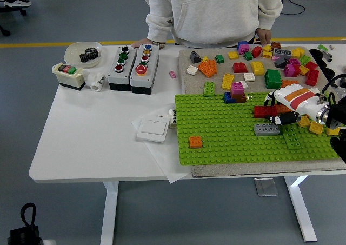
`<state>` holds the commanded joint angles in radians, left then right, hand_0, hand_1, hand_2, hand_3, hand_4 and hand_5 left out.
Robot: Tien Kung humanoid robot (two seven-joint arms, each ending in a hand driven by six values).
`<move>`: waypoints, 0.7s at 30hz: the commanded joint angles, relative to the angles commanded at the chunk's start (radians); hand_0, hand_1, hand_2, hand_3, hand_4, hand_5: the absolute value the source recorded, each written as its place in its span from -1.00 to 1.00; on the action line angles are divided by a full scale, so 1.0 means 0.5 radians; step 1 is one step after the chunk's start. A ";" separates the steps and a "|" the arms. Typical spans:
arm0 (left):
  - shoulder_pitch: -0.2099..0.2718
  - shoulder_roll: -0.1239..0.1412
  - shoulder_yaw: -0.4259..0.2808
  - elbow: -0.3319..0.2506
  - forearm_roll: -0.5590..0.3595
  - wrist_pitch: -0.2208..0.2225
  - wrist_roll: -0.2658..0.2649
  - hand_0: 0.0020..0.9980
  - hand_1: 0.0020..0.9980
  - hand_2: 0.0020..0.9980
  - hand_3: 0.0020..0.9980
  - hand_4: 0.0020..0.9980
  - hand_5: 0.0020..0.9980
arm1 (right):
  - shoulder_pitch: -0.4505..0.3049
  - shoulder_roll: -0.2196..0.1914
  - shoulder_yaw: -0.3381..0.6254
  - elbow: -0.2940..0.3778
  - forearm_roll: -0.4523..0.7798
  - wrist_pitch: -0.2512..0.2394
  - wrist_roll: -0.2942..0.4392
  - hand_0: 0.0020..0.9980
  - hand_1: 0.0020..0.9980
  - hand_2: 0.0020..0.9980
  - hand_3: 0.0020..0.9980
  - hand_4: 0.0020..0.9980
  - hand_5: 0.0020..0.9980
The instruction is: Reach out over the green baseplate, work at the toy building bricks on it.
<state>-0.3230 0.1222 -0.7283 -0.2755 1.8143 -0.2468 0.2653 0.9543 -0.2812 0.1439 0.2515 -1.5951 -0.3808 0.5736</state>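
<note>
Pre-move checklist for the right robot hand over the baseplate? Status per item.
1. Right robot hand over green baseplate: ok.
2. Grey brick and red brick within its reach: ok.
3. Grasp on any brick: cannot tell, fingers partly blocked from view.
4. Person's hands at far edge, off the baseplate: ok.
5. Orange brick away from the work area: ok.
6. Left arm: not in view, cannot tell.

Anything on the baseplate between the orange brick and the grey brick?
No: head view shows bare green studs between orange brick and grey brick on the baseplate.
</note>
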 joint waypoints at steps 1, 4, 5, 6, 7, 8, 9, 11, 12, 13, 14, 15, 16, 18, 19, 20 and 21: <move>0.000 0.000 0.001 0.000 -0.001 0.000 0.000 0.54 0.54 0.53 0.21 0.37 0.19 | 0.001 -0.001 0.002 0.002 -0.001 0.000 0.001 -0.26 -0.06 0.05 0.05 0.40 -0.10; -0.001 0.000 0.001 0.001 -0.003 0.000 0.000 0.54 0.54 0.53 0.21 0.37 0.19 | 0.004 -0.007 0.013 0.010 -0.002 0.000 0.009 -0.31 -0.09 0.03 0.05 0.38 -0.11; 0.000 0.000 0.001 0.001 -0.005 0.000 -0.001 0.54 0.54 0.53 0.21 0.37 0.19 | 0.005 -0.009 0.017 0.012 -0.001 0.000 0.013 -0.31 -0.09 0.03 0.05 0.38 -0.11; 0.000 0.000 0.002 0.001 -0.007 0.000 -0.001 0.54 0.54 0.53 0.21 0.37 0.19 | 0.006 -0.011 0.021 0.015 -0.001 0.000 0.016 -0.31 -0.09 0.03 0.05 0.38 -0.11; 0.000 0.000 0.002 0.001 -0.007 0.000 -0.001 0.54 0.54 0.53 0.21 0.37 0.19 | 0.006 -0.012 0.021 0.016 -0.001 0.000 0.016 -0.31 -0.09 0.03 0.05 0.38 -0.11; 0.001 0.000 0.002 0.002 -0.009 -0.001 -0.001 0.54 0.54 0.53 0.21 0.37 0.19 | 0.008 -0.014 0.025 0.018 0.000 0.000 0.022 -0.40 -0.10 0.03 0.04 0.36 -0.09; 0.001 0.000 0.002 0.002 -0.009 -0.001 -0.001 0.54 0.54 0.53 0.21 0.37 0.19 | 0.008 -0.014 0.026 0.019 0.000 0.000 0.024 -0.40 -0.10 0.03 0.04 0.36 -0.09; 0.003 0.000 0.002 0.002 -0.010 -0.002 -0.001 0.54 0.54 0.53 0.21 0.37 0.19 | 0.009 -0.015 0.033 0.020 0.002 0.000 0.029 -0.40 -0.10 0.03 0.04 0.36 -0.09; 0.004 0.000 0.003 0.002 -0.012 -0.002 -0.001 0.54 0.54 0.53 0.21 0.37 0.19 | 0.009 -0.017 0.039 0.023 0.004 -0.001 0.033 -0.40 -0.10 0.03 0.04 0.36 -0.09; 0.005 0.000 0.003 0.002 -0.013 -0.002 -0.001 0.54 0.54 0.53 0.21 0.37 0.19 | 0.009 -0.017 0.043 0.025 0.005 -0.001 0.034 -0.40 -0.10 0.03 0.04 0.36 -0.09; 0.006 0.000 0.003 0.002 -0.014 -0.002 -0.001 0.54 0.53 0.53 0.21 0.37 0.19 | 0.009 -0.019 0.050 0.029 0.005 -0.001 0.036 -0.44 -0.11 0.02 0.04 0.35 -0.09; 0.007 0.000 0.002 0.003 -0.013 -0.002 -0.001 0.54 0.53 0.53 0.21 0.37 0.19 | 0.008 -0.021 0.057 0.033 0.004 -0.001 0.039 -0.44 -0.11 0.02 0.04 0.35 -0.09; 0.009 0.000 0.002 0.003 -0.013 -0.003 -0.001 0.54 0.53 0.53 0.21 0.37 0.19 | 0.008 -0.024 0.065 0.040 0.002 -0.001 0.041 -0.44 -0.11 0.02 0.04 0.35 -0.09; 0.010 0.000 0.002 0.004 -0.013 -0.003 -0.001 0.54 0.53 0.53 0.21 0.37 0.19 | 0.007 -0.027 0.073 0.046 0.001 0.000 0.043 -0.44 -0.11 0.02 0.04 0.35 -0.09; 0.013 0.000 0.002 0.004 -0.015 -0.002 -0.001 0.54 0.53 0.53 0.21 0.37 0.19 | 0.005 -0.032 0.085 0.057 0.006 0.006 0.044 -0.44 -0.11 0.02 0.04 0.35 -0.09; 0.016 0.000 0.001 0.005 -0.016 -0.002 -0.001 0.54 0.53 0.53 0.21 0.37 0.19 | 0.002 -0.038 0.100 0.070 0.011 0.014 0.046 -0.50 -0.14 0.01 0.04 0.33 -0.09; 0.019 0.000 0.002 0.005 -0.019 -0.001 -0.001 0.54 0.53 0.53 0.21 0.37 0.19 | -0.003 -0.045 0.122 0.083 0.017 0.026 0.043 -0.50 -0.14 0.01 0.04 0.33 -0.09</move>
<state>-0.3135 0.1223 -0.7272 -0.2728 1.8049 -0.2473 0.2647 0.9530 -0.3035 0.2048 0.2932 -1.5864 -0.3679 0.5951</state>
